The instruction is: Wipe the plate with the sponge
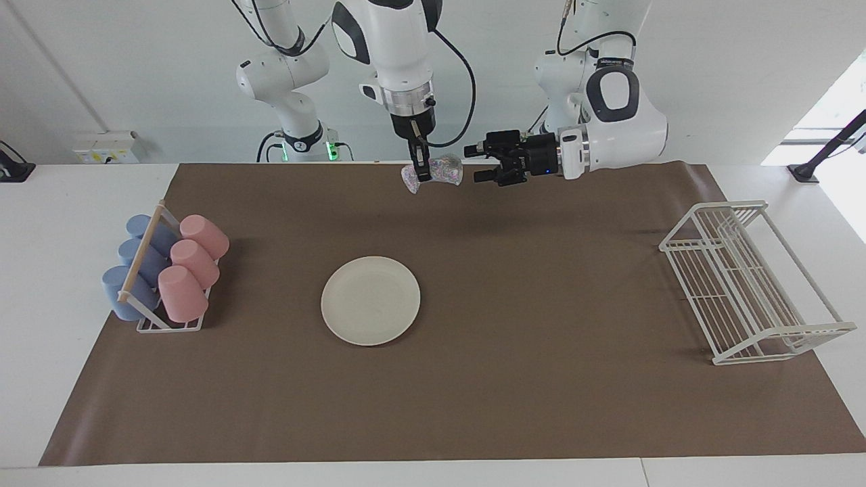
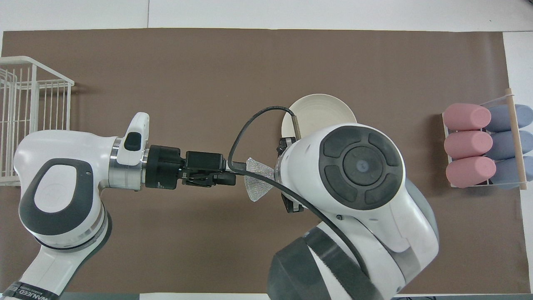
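The cream plate (image 1: 371,300) (image 2: 322,111) lies flat on the brown mat in the middle of the table. My right gripper (image 1: 419,174) hangs high over the middle of the mat, shut on the glittery silver sponge (image 1: 440,170) (image 2: 257,183), which dangles from its fingertips. My left gripper (image 1: 472,164) (image 2: 233,175) points sideways at the sponge, open, with its fingertips a short way from it. In the overhead view the right arm hides part of the plate.
A rack of pink and blue cups (image 1: 164,270) (image 2: 485,145) lies at the right arm's end of the mat. A white wire dish rack (image 1: 751,281) (image 2: 29,108) stands at the left arm's end.
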Available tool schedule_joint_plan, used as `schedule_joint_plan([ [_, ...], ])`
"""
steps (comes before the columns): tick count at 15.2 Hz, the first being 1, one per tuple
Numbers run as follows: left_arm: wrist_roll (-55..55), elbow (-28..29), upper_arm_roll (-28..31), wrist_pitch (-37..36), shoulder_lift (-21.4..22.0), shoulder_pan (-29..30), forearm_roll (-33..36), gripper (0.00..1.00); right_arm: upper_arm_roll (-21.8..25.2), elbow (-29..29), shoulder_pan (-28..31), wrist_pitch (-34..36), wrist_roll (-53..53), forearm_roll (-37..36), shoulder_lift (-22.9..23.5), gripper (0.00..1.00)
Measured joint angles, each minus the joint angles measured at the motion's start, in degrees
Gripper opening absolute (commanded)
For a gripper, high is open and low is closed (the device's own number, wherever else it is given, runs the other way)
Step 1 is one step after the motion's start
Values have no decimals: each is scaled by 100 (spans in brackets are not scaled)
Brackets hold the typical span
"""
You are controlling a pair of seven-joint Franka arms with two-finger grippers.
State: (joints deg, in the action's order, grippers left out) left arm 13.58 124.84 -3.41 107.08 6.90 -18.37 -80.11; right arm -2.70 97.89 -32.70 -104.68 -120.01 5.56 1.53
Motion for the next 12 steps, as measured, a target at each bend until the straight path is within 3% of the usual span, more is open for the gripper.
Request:
schedule_joint_plan([
  [1,46,5,-2,58,-3,-100,-20,100,0,0,0,-1,0,-1,0,0],
  [4,114,9,5,114,-10,-164,-28,80,3,0,2,-2,0,-2,0,0],
  [6,120,9,27,122,-11,-163,-57,56,3,0,2,-2,0,-15,0,0],
  [9,143,9,23,277,-13,-257,-199,0,7,0,3,-2,0,-24,0,0],
  [12,143,14,16,450,-16,-457,-220,0,20,-1,7,-2,0,-36,0,0],
])
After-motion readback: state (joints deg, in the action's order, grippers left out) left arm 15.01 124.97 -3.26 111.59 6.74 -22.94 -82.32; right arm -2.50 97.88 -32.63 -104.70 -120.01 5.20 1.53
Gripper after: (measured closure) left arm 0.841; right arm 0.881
